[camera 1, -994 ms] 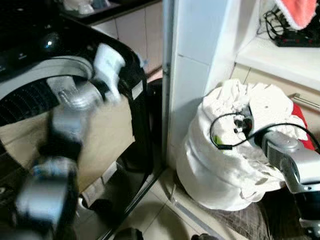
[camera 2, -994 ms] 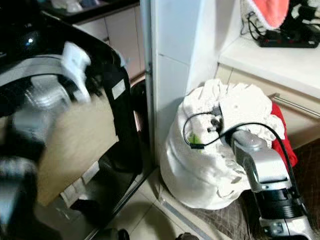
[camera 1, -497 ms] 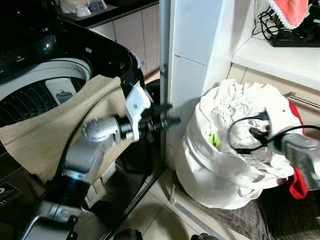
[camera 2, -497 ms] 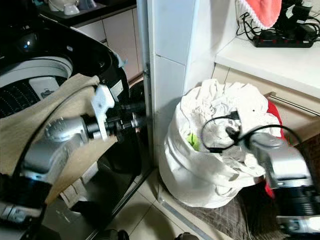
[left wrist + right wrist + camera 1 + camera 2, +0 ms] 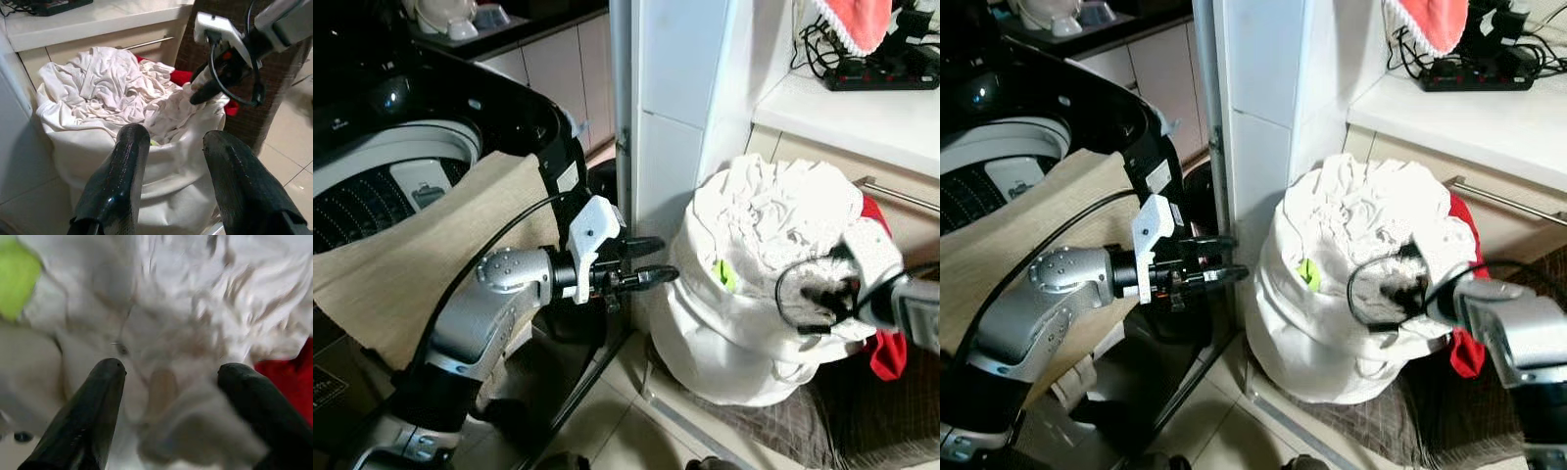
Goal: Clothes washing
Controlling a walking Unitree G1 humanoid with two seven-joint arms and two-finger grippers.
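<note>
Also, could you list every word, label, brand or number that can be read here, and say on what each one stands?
None can be read.
Sticker on the washing machine, front corner: print too small to read.
Marks on its dark control panel: too blurred to read.

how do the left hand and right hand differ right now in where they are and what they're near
The left hand hangs in the air short of the white laundry bag, pointing at it from the washing machine side, touching nothing. The right hand is at the bag's far side, right against the white clothes heaped in it, near a red cloth. The left looks sharp in the eye view; the right is blurred. Both are open and empty.
</note>
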